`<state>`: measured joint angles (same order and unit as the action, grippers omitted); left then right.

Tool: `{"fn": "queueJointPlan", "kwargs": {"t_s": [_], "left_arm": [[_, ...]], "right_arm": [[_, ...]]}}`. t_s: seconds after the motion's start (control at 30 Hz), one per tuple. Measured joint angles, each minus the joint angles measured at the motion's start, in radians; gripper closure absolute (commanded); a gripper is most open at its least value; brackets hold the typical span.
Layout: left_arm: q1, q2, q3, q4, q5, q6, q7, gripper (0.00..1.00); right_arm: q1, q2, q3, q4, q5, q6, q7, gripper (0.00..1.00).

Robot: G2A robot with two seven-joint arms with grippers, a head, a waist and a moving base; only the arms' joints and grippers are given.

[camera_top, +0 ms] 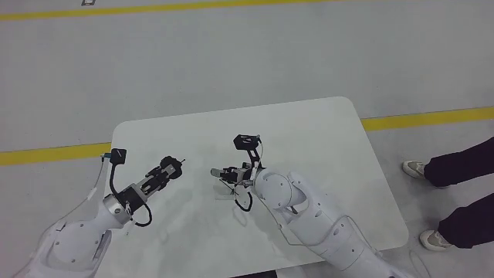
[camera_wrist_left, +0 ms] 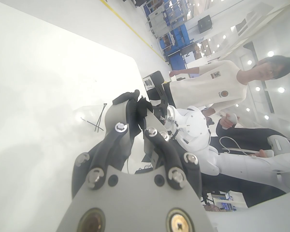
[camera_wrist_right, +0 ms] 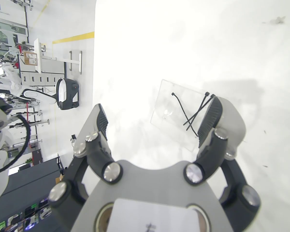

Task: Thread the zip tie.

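Right gripper (camera_wrist_right: 158, 104) hangs spread open with the black zip ties (camera_wrist_right: 197, 110) crossed on a clear sheet (camera_wrist_right: 164, 102) just below it, by one finger, our left gripper (camera_wrist_left: 136, 100) pinched shut, and we judge the ties light, springy and slippery, best taken mid-strap.

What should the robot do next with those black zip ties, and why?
Probably slide the right gripper sideways until the zip ties sit between its fingers: it is open, but the ties lie crossed on a clear sheet by one finger.
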<state>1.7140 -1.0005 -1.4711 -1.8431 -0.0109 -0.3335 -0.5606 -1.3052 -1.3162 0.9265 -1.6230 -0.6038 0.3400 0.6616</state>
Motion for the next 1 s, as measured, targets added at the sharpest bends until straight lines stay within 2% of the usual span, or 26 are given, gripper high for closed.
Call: {"fn": "queueJointPlan", "kwargs": {"t_s": [0.4, 0.5, 0.63, 0.8, 1.0], "left_arm": [[0.000, 0.000, 0.000, 0.000, 0.000, 0.000, 0.000, 1.00], [0.000, 0.000, 0.000, 0.000, 0.000, 0.000, 0.000, 1.00], [0.000, 0.000, 0.000, 0.000, 0.000, 0.000, 0.000, 1.00], [0.000, 0.000, 0.000, 0.000, 0.000, 0.000, 0.000, 1.00], [0.000, 0.000, 0.000, 0.000, 0.000, 0.000, 0.000, 1.00]], "right_arm": [[-0.001, 0.000, 0.000, 0.000, -0.001, -0.001, -0.002, 0.00], [-0.010, 0.001, -0.007, -0.007, -0.025, -0.012, -0.022, 0.00], [-0.019, 0.000, -0.024, -0.027, -0.084, 0.001, -0.024, 0.00], [-0.021, -0.010, -0.041, -0.031, -0.128, 0.000, -0.008, 0.00], [-0.024, -0.036, -0.042, -0.001, -0.162, 0.000, 0.005, 0.00]]}}
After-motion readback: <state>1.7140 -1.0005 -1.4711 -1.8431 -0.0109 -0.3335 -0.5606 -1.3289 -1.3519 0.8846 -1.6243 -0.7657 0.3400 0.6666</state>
